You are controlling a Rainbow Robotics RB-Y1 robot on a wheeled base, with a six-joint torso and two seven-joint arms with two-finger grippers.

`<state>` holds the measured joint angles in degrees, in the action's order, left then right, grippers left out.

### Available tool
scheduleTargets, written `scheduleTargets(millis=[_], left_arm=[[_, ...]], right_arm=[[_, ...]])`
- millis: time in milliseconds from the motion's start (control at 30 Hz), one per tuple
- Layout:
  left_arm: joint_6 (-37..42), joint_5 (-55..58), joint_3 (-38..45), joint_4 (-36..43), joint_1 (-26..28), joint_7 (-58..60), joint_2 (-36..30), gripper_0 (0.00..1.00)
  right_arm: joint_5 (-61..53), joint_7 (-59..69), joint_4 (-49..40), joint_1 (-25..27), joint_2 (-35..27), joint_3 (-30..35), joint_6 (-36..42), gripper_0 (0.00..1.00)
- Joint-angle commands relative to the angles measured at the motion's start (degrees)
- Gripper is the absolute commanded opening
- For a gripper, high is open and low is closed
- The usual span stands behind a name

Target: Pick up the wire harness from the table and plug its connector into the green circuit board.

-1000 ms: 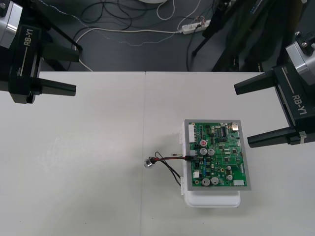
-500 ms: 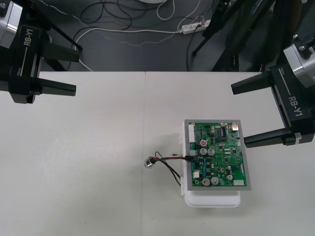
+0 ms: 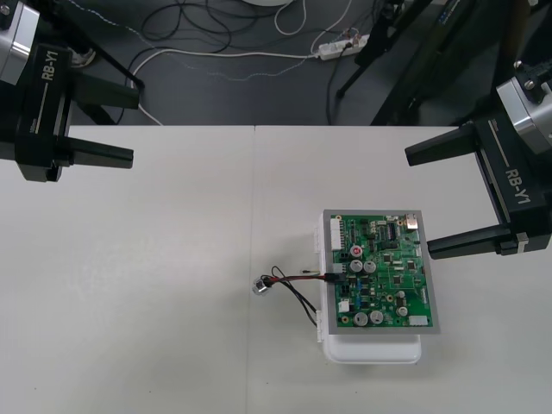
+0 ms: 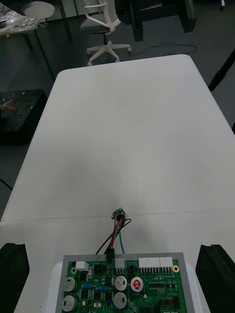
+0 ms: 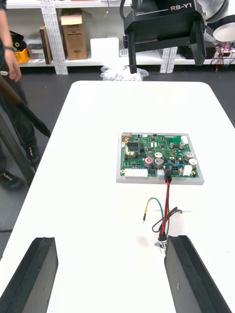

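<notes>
**Harness (image 3: 291, 285) at the board's edge, both claws spread wide**

The right claw (image 3: 421, 203) hangs above the tabletop (image 3: 155, 259) with its two black fingers (image 4: 12, 276) far apart and nothing between them. Just ahead of its fingertips and lower down lies the green circuit board (image 3: 379, 272) on its white base (image 3: 371, 352), near the claw but not touching it.

On the board's side away from this claw, the black plug (image 5: 168, 173) sits in a connector at the board's edge. From the plug the red and black wires run out over the tabletop, away from the right claw. They end in the round metal socket (image 3: 259, 287), which rests on the tabletop near the board. One green wire (image 5: 152, 205) loops off to a loose end.

The left claw (image 3: 134, 127) hangs well apart from the harness, its fingers also spread wide and empty. The socket lies out in front of it, nearer one finger than the other.
</notes>
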<state>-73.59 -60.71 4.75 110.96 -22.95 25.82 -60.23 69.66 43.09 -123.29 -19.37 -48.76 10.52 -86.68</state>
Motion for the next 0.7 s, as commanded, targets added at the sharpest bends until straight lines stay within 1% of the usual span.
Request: scheduleTargets(millis=[33, 700], left_arm=[[2.84, 0.68, 0.0, 1.28, -1.22, -3.05, -2.17, 0.64], [2.84, 0.68, 0.0, 1.28, -1.22, -3.05, -2.17, 0.65]], right_arm=[[0.3, -1.69, -0.63, 0.39, 0.68, 1.96, 0.72, 1.0], [0.3, -1.69, -0.63, 0.39, 0.68, 1.96, 0.72, 1.0]])
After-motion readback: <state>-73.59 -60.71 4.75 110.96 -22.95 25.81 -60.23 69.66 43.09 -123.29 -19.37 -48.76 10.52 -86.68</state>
